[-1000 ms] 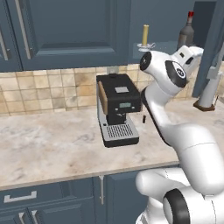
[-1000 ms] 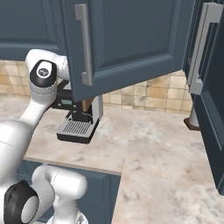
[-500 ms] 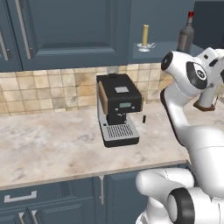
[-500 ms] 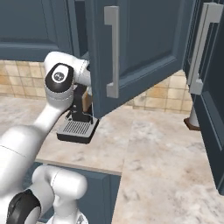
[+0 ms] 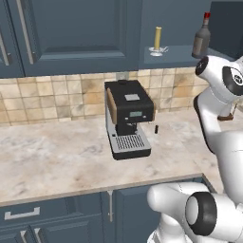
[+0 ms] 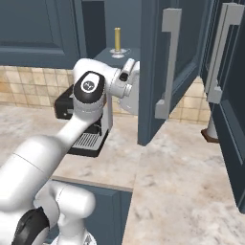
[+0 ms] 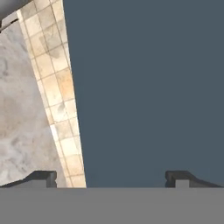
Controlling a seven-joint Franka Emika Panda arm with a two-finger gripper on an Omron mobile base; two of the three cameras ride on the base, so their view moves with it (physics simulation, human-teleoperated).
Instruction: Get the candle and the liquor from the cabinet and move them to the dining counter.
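The cabinet (image 5: 190, 19) stands open, and on its shelf are the yellow candle (image 5: 157, 40) in its silvery holder and, to its right, the dark liquor (image 5: 201, 40) bottle with a red cap. From the right base view the candle (image 6: 117, 40) shows left of the swung-out cabinet door (image 6: 153, 72), which hides the liquor. My arm (image 6: 93, 91) reaches up below the shelf, its hand behind that door's edge. In the hand view my gripper (image 7: 113, 178) is open, nothing between its fingertips (image 7: 43, 177), facing a flat blue cabinet panel (image 7: 148, 87) close ahead. The dining counter is out of view.
A black coffee machine (image 5: 128, 118) sits on the marbled counter (image 5: 57, 156) against the tiled wall, below the shelf. A second open door (image 6: 227, 86) with a long bar handle hangs at the right. A small brown-based object (image 6: 210, 131) stands in the corner behind it.
The cabinet door has swung further open, to the right in the right base view. My arm has swept right with it, past the coffee machine. The gripper has stayed open.
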